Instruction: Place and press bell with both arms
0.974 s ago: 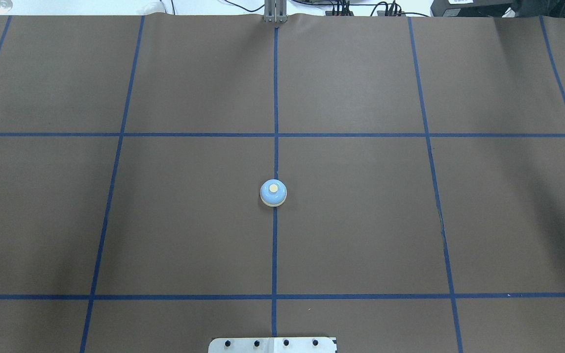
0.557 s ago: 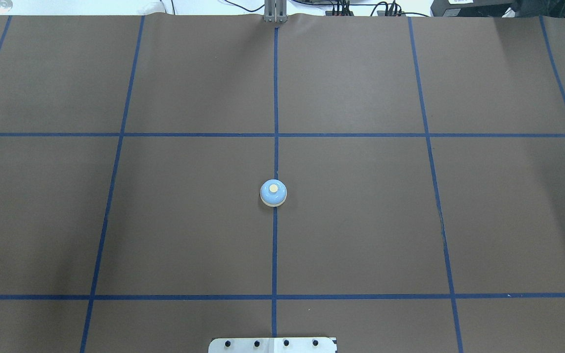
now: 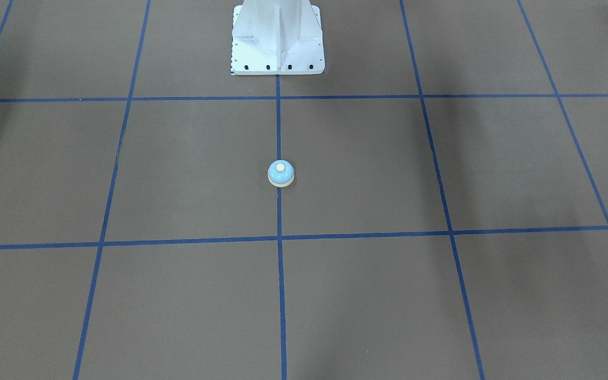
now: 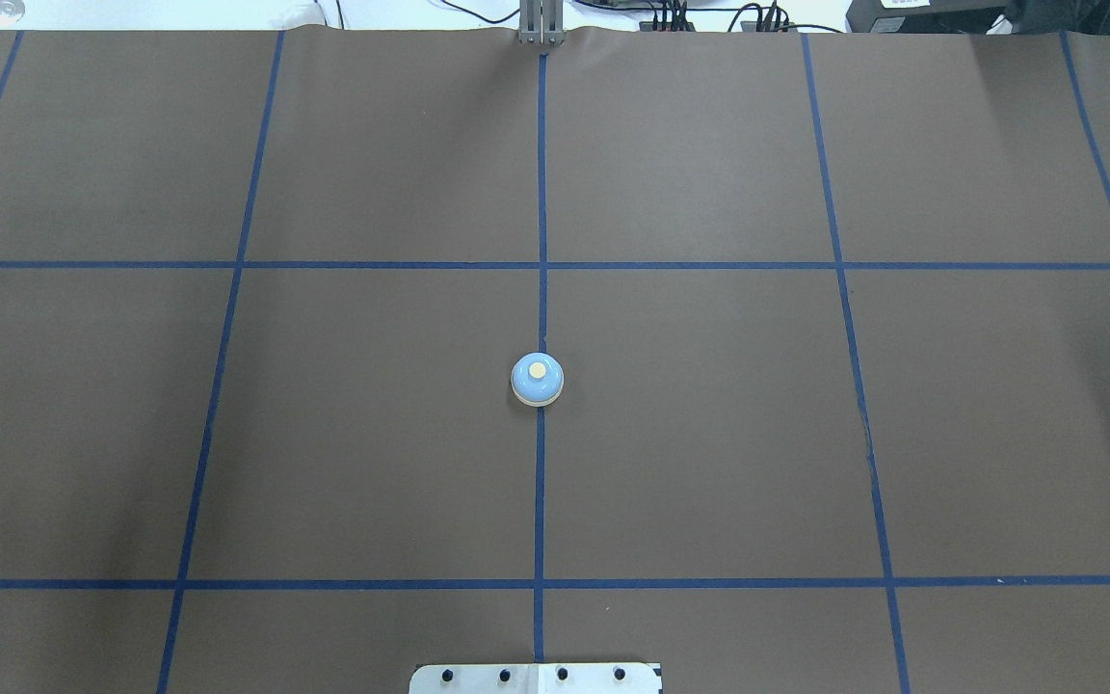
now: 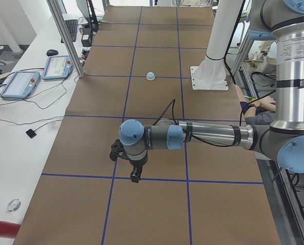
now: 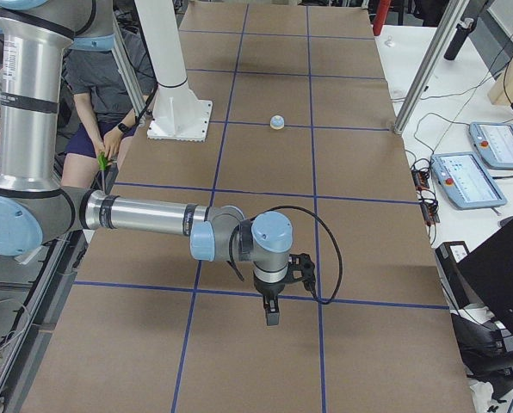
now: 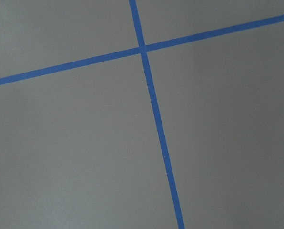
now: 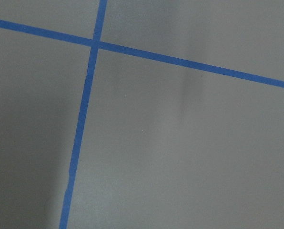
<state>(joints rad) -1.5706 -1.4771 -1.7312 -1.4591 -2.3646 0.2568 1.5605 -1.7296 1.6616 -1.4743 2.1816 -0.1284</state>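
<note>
The bell (image 4: 537, 380) stands upright at the centre of the bench (image 4: 709, 434), button skyward, on the tape line (image 4: 540, 501). The left claw (image 5: 134, 179) and right claw (image 6: 272, 319) hang over opposite ends, seemingly pointing down; whether either is clenched or released cannot be told.

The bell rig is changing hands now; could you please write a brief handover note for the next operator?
Left gripper: out over the table, far from the bell, not holding it; open or shut cannot be told.
Right gripper: likewise.
Bell: upright on the centre tape line, nothing touching it.
Done: bell stands mid-table; whether it was pressed does not show.
Left: probably bring both grippers in and press the button.
</note>
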